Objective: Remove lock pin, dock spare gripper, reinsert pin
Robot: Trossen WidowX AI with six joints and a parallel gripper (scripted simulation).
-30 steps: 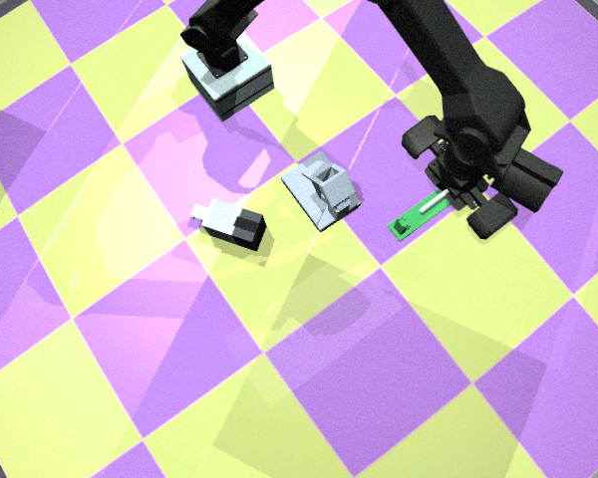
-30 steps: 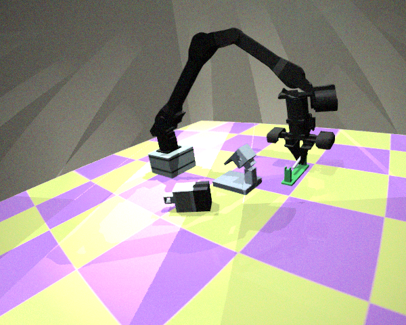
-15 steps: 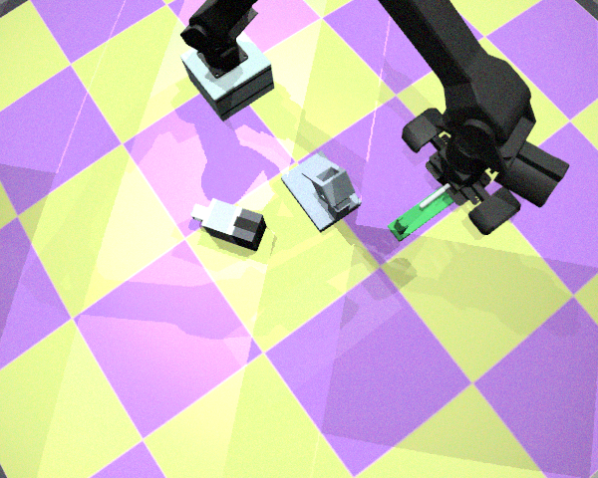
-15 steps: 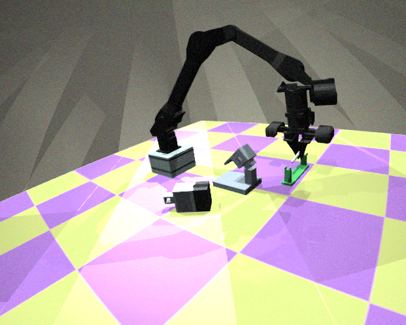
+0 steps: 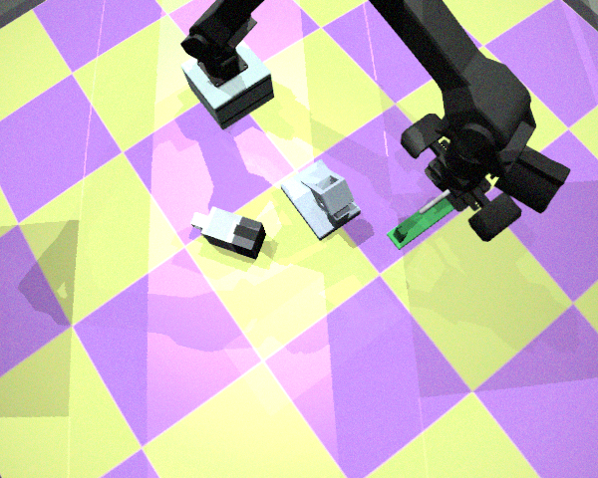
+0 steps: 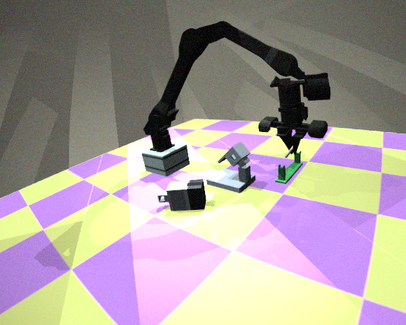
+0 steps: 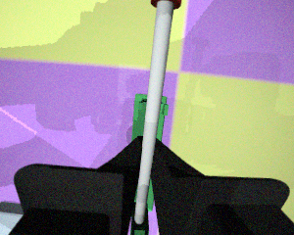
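Black gripper points down, its two fingers clamped on a slim, light-grey lock pin. The pin slants in the exterior view; in the wrist view it runs lengthwise across the picture, with a red head at the top edge. Directly below is a narrow green holder with a short upright at each end; the pin is raised above its flat strip and is out of the mount's socket. Near the holder stands the pale grey mount, a flat plate with a post carrying a tilted, box-shaped socket, which has no gripper docked in it. Beyond the mount, well apart from the pin, the spare gripper, a blocky white, grey and black piece, lies on its side, its small spigot pointing away from the mount. The black arm arches back to a pale, box-shaped base. Underneath is a checkered surface of yellow and purple squares.
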